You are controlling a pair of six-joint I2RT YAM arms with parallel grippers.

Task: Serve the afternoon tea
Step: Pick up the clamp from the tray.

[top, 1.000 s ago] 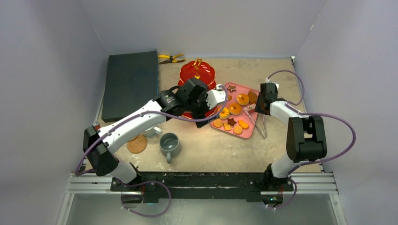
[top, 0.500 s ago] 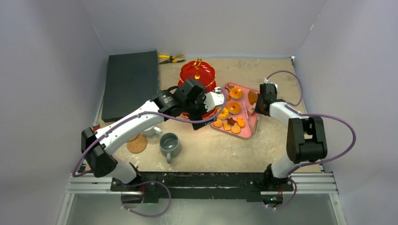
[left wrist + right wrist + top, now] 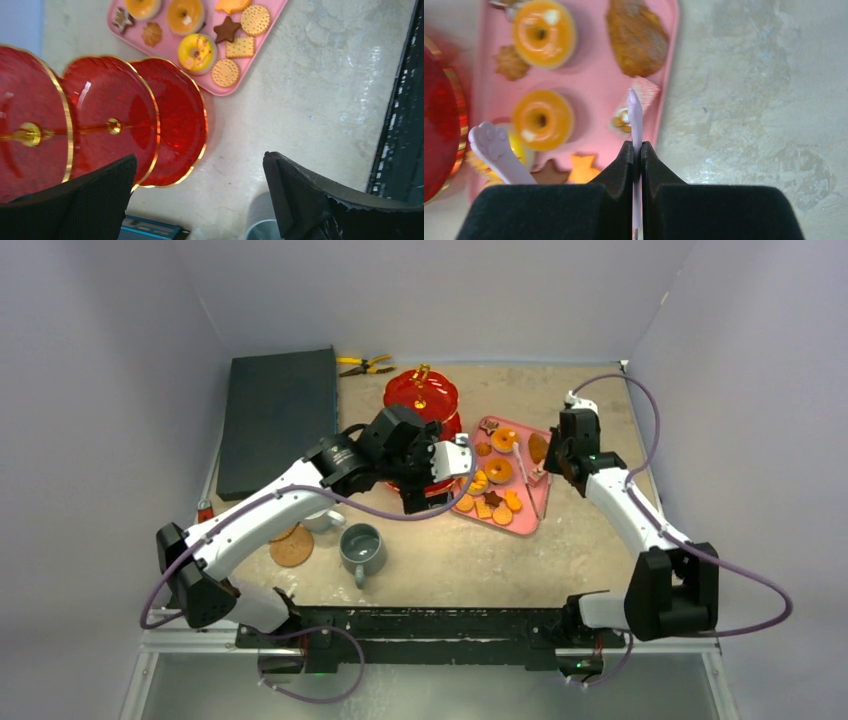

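Overhead, a mottled beige surface point(image 3: 450, 560) carries a red translucent three-tier stand point(image 3: 421, 398) with a gold handle, standing upright near the far edge. Just to its right lies a pink tray point(image 3: 594, 65) of small sweets: orange ring doughnuts point(image 3: 543, 120), a brown pastry point(image 3: 636, 35), a yellow doughnut point(image 3: 196, 52), a brown star biscuit point(image 3: 226, 30), and round and square biscuits. All these sweets sit on the tray.

The left gripper point(image 3: 199, 167) hangs over the near edge of the stand's lowest tier, on the side facing the tray. Its fingers are spread wide with nothing between them. The right gripper point(image 3: 636, 147) hangs over the tray's right edge, its fingers pressed together on one thin blade of pale lilac tongs point(image 3: 634, 112). The tongs' other blade ends in a paw-shaped tip above the tray's left part.

Nearer the arms, a grey mug point(image 3: 361, 547) stands upright. A white mug point(image 3: 325, 521) sits just to its left, partly hidden under the left arm. A round cork coaster point(image 3: 291, 548) lies beside the white mug.

At the far left lies a flat dark slab point(image 3: 278, 415). Yellow-handled pliers point(image 3: 365, 365) rest at the far edge between the slab and the stand.
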